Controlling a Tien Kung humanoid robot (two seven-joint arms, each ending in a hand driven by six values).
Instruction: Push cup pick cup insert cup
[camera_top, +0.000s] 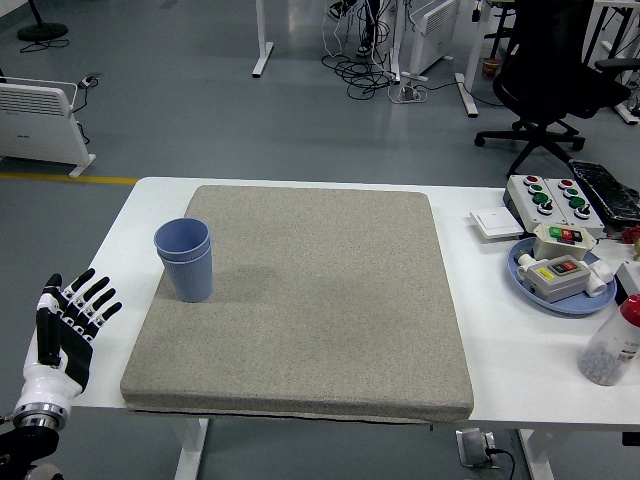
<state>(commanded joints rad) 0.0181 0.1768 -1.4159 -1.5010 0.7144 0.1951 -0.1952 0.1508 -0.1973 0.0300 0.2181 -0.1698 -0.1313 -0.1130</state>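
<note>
Two blue cups (185, 258) stand nested, one inside the other, upright on the left part of the grey mat (320, 300). My left hand (70, 322) hangs low at the picture's left edge, beside the table's near left corner, its fingers spread and holding nothing. It is well apart from the cups, below and to the left of them. The right hand is out of sight.
A blue plate (585, 300) with control boxes sits at the right edge, with a button box (550, 197) and a white switch plate (494, 222) behind it. A bottle (612, 342) with a red cap stands near the right front.
</note>
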